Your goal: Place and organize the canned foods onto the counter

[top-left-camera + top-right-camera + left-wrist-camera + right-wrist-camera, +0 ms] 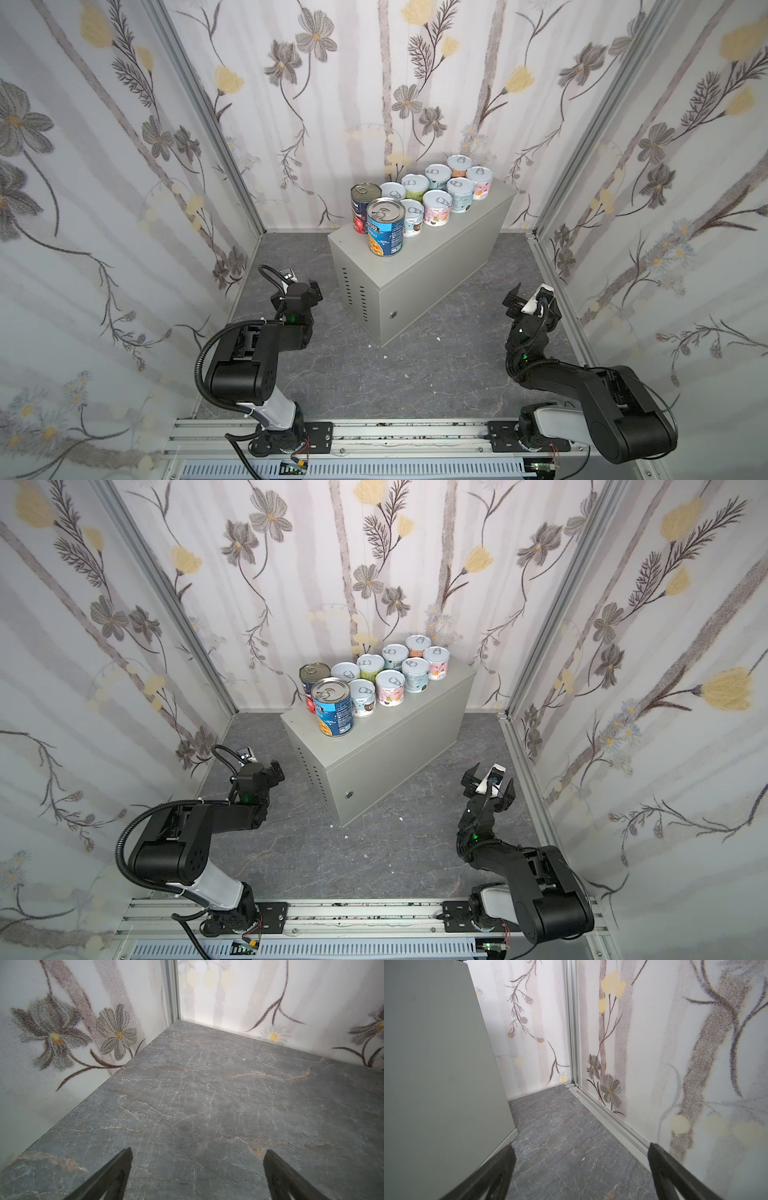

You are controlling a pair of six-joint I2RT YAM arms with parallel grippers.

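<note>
Eight short cans (pixel 437 208) stood in two rows on the tabletop (pixel 349 249), running toward the back wall, with the taller blue can (pixel 385 226) and navy-red can (pixel 362 208) side by side at the nearer end. The left pincer (pixel 198 1151) and right pincer (pixel 581 1147) both gaped wide and held nothing. They hung low over the floor (pixel 207 1095) on either side of the tabletop, well apart from the cans.

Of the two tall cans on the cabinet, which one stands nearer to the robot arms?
The blue can, at the vent-slot end of the cabinet. The navy-red can stands just behind it, partly hidden by it.
</note>
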